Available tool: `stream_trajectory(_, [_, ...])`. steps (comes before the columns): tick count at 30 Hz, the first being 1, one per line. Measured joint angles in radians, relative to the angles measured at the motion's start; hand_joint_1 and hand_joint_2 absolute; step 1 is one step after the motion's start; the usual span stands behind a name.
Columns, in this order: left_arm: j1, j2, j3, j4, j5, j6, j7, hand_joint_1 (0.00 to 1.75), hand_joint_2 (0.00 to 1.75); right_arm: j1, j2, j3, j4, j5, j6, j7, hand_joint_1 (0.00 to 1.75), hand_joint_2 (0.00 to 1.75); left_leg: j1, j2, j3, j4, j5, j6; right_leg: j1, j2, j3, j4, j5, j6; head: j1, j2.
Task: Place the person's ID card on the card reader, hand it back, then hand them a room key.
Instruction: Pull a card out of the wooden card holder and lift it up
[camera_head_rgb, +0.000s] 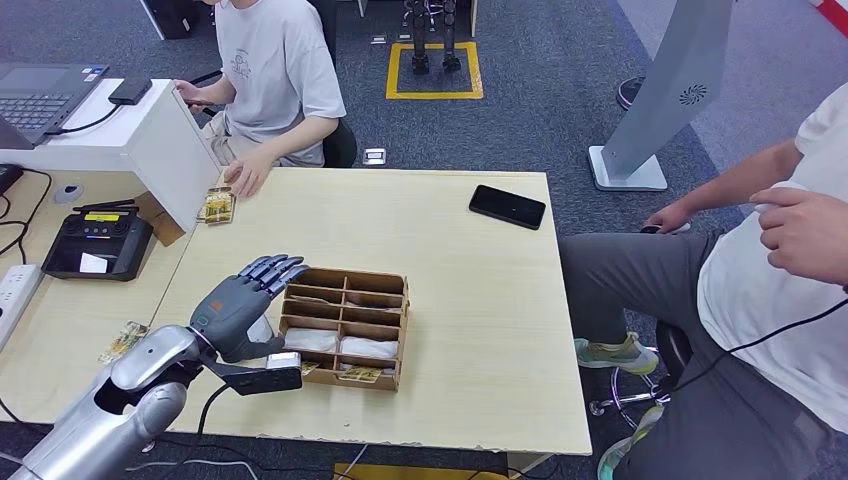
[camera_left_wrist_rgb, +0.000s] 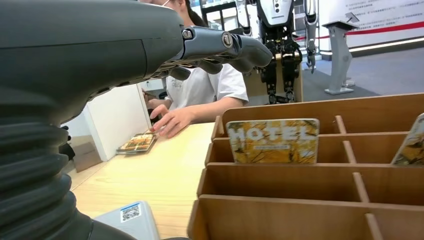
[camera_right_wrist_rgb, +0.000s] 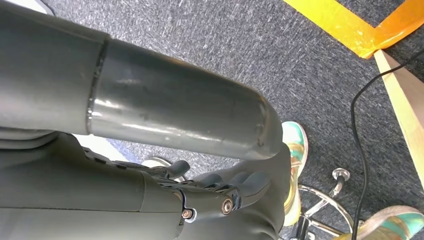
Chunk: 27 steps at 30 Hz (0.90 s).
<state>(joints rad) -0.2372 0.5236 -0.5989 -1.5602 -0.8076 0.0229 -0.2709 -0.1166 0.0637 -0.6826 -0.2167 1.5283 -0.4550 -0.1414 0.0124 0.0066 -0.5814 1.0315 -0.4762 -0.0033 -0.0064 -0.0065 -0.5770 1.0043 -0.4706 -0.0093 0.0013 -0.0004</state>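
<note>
Left wrist view: yellow "HOTEL" room key (camera_left_wrist_rgb: 273, 141)

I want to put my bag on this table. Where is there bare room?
Bare wood spans between the black phone and the wooden organizer, on to the table's right edge. It's crowded at the organizer's left, by the left robot hand.

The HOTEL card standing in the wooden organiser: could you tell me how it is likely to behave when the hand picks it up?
The HOTEL card looks thin and flat, so probably light and fairly stiff. Its glossy-looking face may be slippery. It stands on edge in a slot of the wooden organiser, so a nudge from the left hand could tip it against a divider.
</note>
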Motion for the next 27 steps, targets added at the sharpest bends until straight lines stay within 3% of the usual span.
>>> stream_trajectory(7, [-0.03,-0.054,-0.015,0.003,-0.014,-0.002,0.014,0.0,1.75,-0.003,0.005,0.014,0.0,0.0,0.007,0.006,0.0,0.0,0.0,0.0,0.0,0.0,0.0,0.0,0.0,0.0,0.0,0.0,0.0,0.0,0.0,0.0])
stream_trajectory(27, [-0.039,-0.079,-0.024,0.013,-0.019,0.002,0.029,0.0,1.75,-0.004,0.008,0.016,0.0,0.0,0.008,0.005,0.0,0.0,0.0,0.0,0.0,0.0,0.0,0.0,0.0,0.0,0.0,0.0,0.0,0.0,0.0,0.0])
